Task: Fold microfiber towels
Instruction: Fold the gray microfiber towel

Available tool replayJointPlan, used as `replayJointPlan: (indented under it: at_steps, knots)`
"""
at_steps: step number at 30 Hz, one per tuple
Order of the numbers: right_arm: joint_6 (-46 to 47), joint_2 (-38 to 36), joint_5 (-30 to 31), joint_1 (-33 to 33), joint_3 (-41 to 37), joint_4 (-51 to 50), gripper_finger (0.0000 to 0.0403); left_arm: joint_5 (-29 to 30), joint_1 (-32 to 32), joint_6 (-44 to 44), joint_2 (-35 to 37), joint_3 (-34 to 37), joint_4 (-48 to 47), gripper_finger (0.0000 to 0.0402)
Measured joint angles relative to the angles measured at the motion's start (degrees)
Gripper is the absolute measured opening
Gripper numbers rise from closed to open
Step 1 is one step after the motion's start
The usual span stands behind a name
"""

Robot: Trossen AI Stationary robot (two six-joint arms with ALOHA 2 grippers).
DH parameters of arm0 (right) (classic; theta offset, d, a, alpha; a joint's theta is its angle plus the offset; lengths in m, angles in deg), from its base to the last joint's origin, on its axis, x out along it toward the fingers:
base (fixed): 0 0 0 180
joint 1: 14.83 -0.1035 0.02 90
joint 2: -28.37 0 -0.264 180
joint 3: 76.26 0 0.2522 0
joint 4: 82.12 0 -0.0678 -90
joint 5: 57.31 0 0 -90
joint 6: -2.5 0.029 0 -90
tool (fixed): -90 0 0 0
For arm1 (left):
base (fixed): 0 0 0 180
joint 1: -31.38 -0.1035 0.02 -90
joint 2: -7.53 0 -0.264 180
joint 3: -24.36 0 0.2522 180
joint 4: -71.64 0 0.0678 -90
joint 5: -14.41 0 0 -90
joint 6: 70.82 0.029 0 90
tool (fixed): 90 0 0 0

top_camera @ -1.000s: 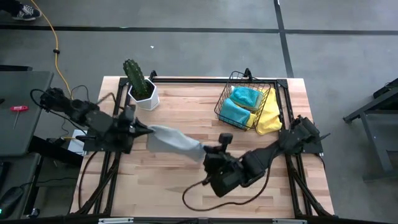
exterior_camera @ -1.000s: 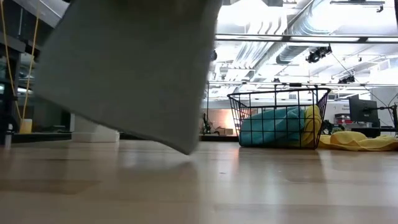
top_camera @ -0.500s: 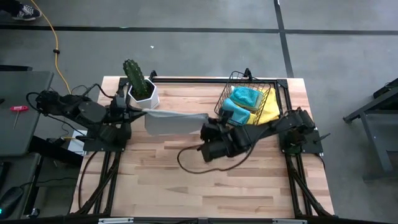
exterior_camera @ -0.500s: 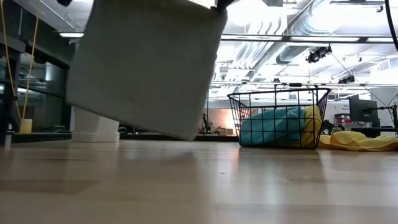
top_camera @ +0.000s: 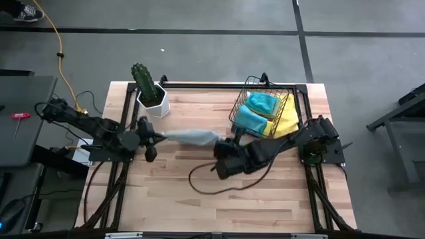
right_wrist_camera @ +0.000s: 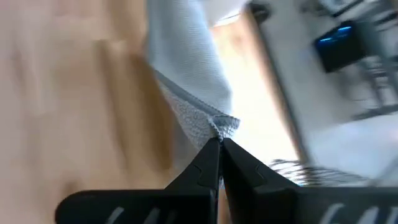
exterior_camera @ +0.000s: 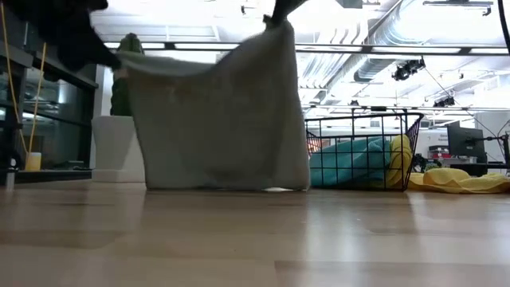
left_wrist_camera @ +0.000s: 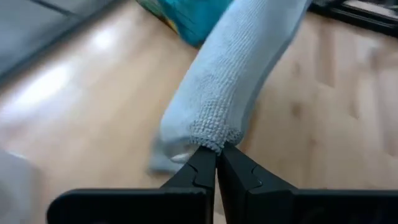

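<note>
A grey microfiber towel hangs spread between my two grippers over the middle of the table. In the low view its lower edge rests on the wood. My left gripper is shut on its left top corner. My right gripper is shut on its right top corner, which stands higher. Two teal towels lie in the black wire basket at the far right. A yellow towel lies half in the basket, its end spilling out onto the table. My left gripper pinches the towel's left top corner between its two fingertips, coming from the table's left and slanting down. The cloth sags away from it. My right gripper pinches the right top corner between its fingertips, slanting down from the right. The towel hangs below, its lower edge on the table.
A cactus in a white pot stands at the far left, just behind the towel's left end. The wire basket stands close to my right arm. Bare wood lies toward the near edge.
My left gripper has first drawn back toward the far left, then come down toward the table. My right gripper has swung toward the far edge. The towel, which hung tilted and clear of the table, now hangs lower with its lower edge on the wood.
</note>
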Motion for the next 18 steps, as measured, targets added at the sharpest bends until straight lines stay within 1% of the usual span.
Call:
replayJointPlan:
  at_steps: [3,6,9,12,15,18]
  knots:
    - [2.0,0.1,-3.9,-2.2,-5.3,5.7,0.0000,-4.0,2.7,-4.6,0.0,3.9,4.3,0.0000]
    - [4.8,0.1,-7.9,-4.5,-12.1,14.2,0.0000,-8.0,6.1,-10.0,0.0,7.2,8.2,0.0000]
    - [8.0,0.2,-10.2,-7.0,-17.7,21.6,0.0000,-10.5,10.2,-16.2,-0.6,10.5,12.9,0.0000]
    - [11.0,0.2,-12.9,-9.2,-22.5,27.7,0.0000,-11.4,15.0,-22.9,-1.8,14.5,20.8,0.0000]
    - [13.4,0.2,-16.1,-10.9,-25.2,32.0,0.0000,-11.4,19.9,-29.6,-4.3,18.5,29.4,0.0000]
    - [15.6,0.2,-17.4,-12.4,-26.2,32.6,0.0000,-10.5,24.6,-36.0,-8.2,21.5,37.8,0.0000]
